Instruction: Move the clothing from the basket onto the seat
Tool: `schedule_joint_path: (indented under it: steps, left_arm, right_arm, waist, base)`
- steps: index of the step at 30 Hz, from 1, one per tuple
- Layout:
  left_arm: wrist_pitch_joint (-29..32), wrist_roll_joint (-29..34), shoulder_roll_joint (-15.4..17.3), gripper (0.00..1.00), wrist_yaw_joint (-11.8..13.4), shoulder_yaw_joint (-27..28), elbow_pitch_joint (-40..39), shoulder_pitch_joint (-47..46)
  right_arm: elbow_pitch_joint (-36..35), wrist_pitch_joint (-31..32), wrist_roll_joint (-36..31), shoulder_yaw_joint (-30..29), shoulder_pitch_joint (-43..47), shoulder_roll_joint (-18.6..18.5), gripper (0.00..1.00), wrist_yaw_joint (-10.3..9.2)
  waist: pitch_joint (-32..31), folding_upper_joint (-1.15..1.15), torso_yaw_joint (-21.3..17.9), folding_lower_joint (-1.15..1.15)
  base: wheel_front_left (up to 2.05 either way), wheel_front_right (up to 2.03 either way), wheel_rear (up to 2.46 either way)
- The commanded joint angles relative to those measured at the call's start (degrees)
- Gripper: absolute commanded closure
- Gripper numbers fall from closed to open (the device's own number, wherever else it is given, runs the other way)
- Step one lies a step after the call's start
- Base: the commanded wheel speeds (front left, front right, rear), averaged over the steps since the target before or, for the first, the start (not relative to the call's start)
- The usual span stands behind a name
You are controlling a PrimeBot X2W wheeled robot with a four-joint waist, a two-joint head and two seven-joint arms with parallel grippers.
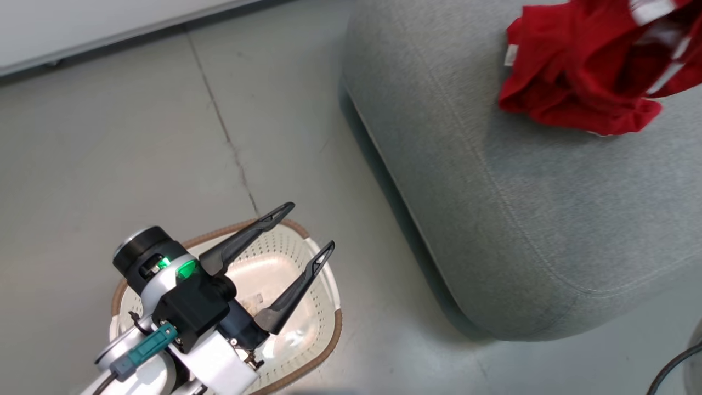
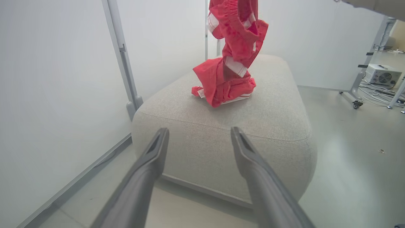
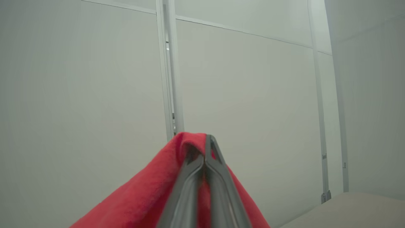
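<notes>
Right gripper (image 3: 207, 144) clamps the clothing (image 1: 570, 77), upper right of frame; lower it onto the seat (image 1: 521, 219) before you release.

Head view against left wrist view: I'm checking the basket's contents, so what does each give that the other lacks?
Head view: the basket on the floor under the open left hand, no red in its visible part. Left wrist view: the clothing hanging from above, its lower end bunched on the seat, plus a white box. Both: seat, clothing, the left hand's fingers.
</notes>
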Motion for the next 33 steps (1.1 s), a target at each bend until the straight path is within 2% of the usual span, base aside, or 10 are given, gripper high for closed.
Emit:
schedule_joint_path:
  steps: [1, 4, 9, 15, 20, 21, 22, 23, 24, 33]
  left_arm:
    - [-0.21, 0.15, 0.55, 0.0, -0.41, 0.23, -0.3, -1.02]
    - [-0.4, 0.68, 1.72, 0.0, -0.96, 0.68, -1.51, -2.89]
    - [-1.0, 0.87, 3.21, 0.0, -1.55, 1.0, -2.51, -4.95]
    - [-1.81, 0.86, 4.35, 0.0, -1.8, 1.39, -2.38, -5.94]
    - [-2.06, 0.56, 4.58, 0.0, -2.04, 0.92, -1.8, -6.58]
    - [-2.13, 0.52, 4.56, 0.0, -2.06, 0.9, -1.59, -6.77]
    - [-2.18, 0.4, 4.46, 0.0, -2.06, 0.87, -1.33, -6.84]
    - [-2.33, 0.23, 4.24, 0.0, -2.01, 0.84, -1.13, -6.82]
    - [-2.51, 0.17, 4.02, 0.0, -1.86, 0.81, -0.85, -6.8]
    - [-4.7, -1.66, 0.95, 0.0, 0.63, 0.84, 3.11, -3.93]
  right_arm:
    - [0.42, -0.2, -0.57, -0.76, -0.78, -0.58, 1.0, 0.14]
    - [3.47, 0.0, -4.93, -6.9, -4.65, -3.44, 1.0, 0.14]
    - [10.96, 0.23, -9.06, -15.18, -6.36, -4.81, 1.0, 0.14]
    - [18.51, -0.02, -13.88, -22.7, -3.82, -1.89, 1.0, 0.14]
    - [24.48, -0.17, -14.83, -23.77, -3.23, -0.31, 1.0, 0.1]
    - [25.3, -0.21, -14.84, -23.86, -3.28, -0.14, 0.94, 0.1]
    - [25.98, -0.24, -14.81, -23.91, -3.14, 0.01, 0.62, 0.09]
    - [26.57, -0.26, -15.07, -23.91, -2.94, -0.15, 0.05, 0.09]
    - [26.76, -0.3, -15.17, -23.81, -2.89, -0.46, 0.0, 0.09]
    - [21.45, -0.21, -15.28, -18.79, 2.86, -0.28, 0.0, 0.1]
  waist:
    - [2.47, 0.0, 2.19, 0.0]
    - [6.42, 0.0, 4.27, 0.0]
    - [11.09, 0.0, 6.07, 0.0]
    - [13.93, 0.0, 6.23, 0.0]
    - [14.16, 0.0, 6.11, 0.0]
    - [14.01, 0.0, 6.06, 0.0]
    - [13.67, 0.0, 6.05, 0.0]
    - [13.23, 0.0, 6.09, 0.0]
    - [12.79, 0.0, 6.18, 0.0]
    - [5.28, 0.0, 7.76, 0.0]
  base:
    - [0.0, 0.0, 0.0]
    - [0.0, 0.0, 0.0]
    - [0.0, 0.0, 0.0]
    - [0.0, 0.0, 0.0]
    - [0.0, 0.0, 0.0]
    - [0.0, 0.0, 0.0]
    - [0.0, 0.0, 0.0]
    - [0.0, 0.0, 0.0]
    - [0.0, 0.0, 0.0]
    - [0.0, 0.0, 0.0]
